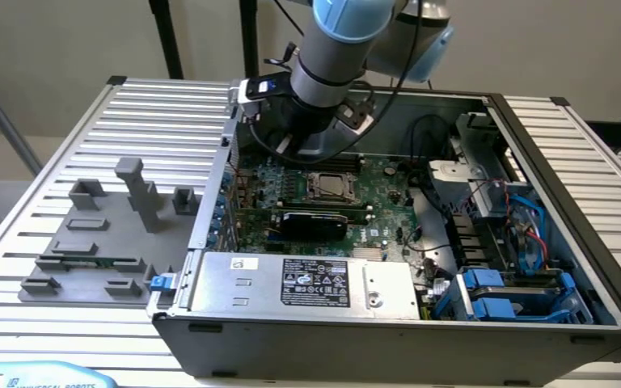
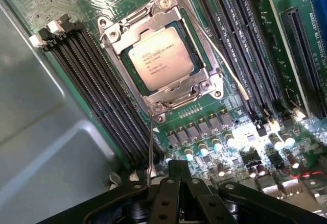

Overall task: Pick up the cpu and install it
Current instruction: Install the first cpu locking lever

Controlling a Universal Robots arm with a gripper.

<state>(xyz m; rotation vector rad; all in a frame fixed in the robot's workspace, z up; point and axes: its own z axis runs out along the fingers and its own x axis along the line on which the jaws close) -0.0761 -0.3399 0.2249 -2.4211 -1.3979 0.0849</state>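
While a slatted metal table [image 1: 159, 105] carried an open computer case [image 1: 397, 339], a grey robot arm [image 1: 332, 48] reached down into the case's far side, toward the exterior view's left, over the green motherboard [image 1: 386, 226]. Its black gripper [image 2: 177, 170] hung close over the board with its jaws pressed together, pinching nothing. Near it, the cpu [image 2: 159, 59] lay flat inside the socket frame [image 2: 115, 35], silver top up, well apart from the grey tray blocks [image 1: 106, 234] on the table at the exterior view's left. A thin wire lever [image 2: 225, 65] beside the socket looked raised rather than latched. Two hazards seemed likely. A descent by the closed fingertips could snag that lever or press the chip's lid off-centre, tilting it and bending the contacts beneath. With the lever loose, a knock to the frame might shift the chip.
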